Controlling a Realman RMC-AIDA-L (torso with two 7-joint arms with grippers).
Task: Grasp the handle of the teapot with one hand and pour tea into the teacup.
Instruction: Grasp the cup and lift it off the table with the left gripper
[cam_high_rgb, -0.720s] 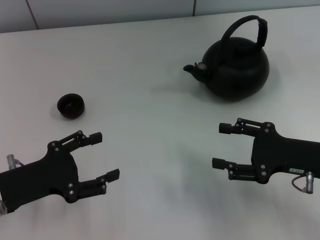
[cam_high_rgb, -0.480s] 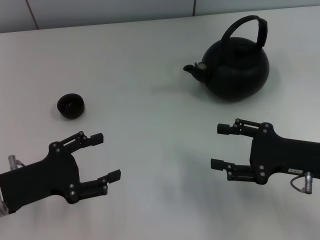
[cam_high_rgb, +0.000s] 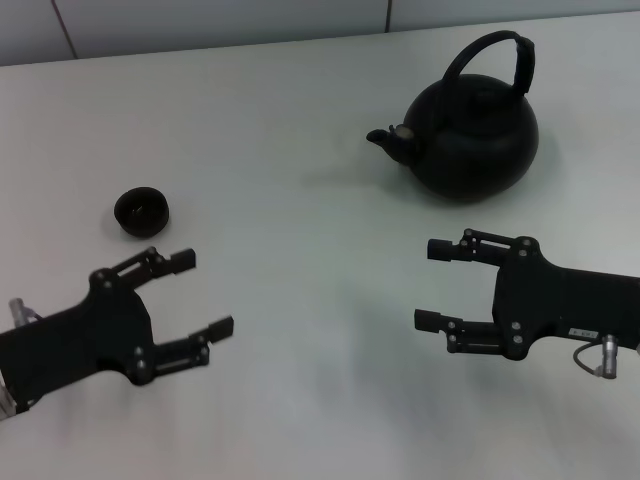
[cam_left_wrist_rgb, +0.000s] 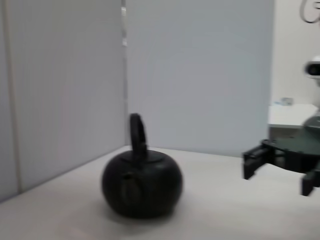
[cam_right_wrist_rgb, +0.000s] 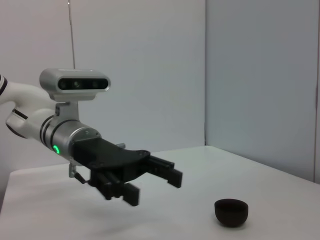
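**Teapot at rest, both grippers open and clear of it**

The teapot (cam_high_rgb: 472, 135) stands upright on the tabletop (cam_high_rgb: 300, 150), its spout (cam_high_rgb: 385, 138) turned toward the teacup (cam_high_rgb: 141, 211), which sits well apart from it. Round, matte and far bigger than the cup, the pot will probably be heavy and rigid, more so if full, and its curved body offers no purchase. The handle (cam_high_rgb: 500, 58), a flat wide hoop arching over the lid, is the likely place to grip, near its crown so the pot hangs level and tips cleanly. The right gripper (cam_high_rgb: 433, 284) hovers near the teapot on the robot's side, jaws spread wide and empty. The left gripper (cam_high_rgb: 203, 294) hovers just beside the teacup, jaws likewise apart

The head view alone shows pot, cup and both grippers together. The left wrist view shows the handle edge-on, rising tall above the lid. The right wrist view shows the cup sitting low on the tabletop; whether it holds tea cannot be told
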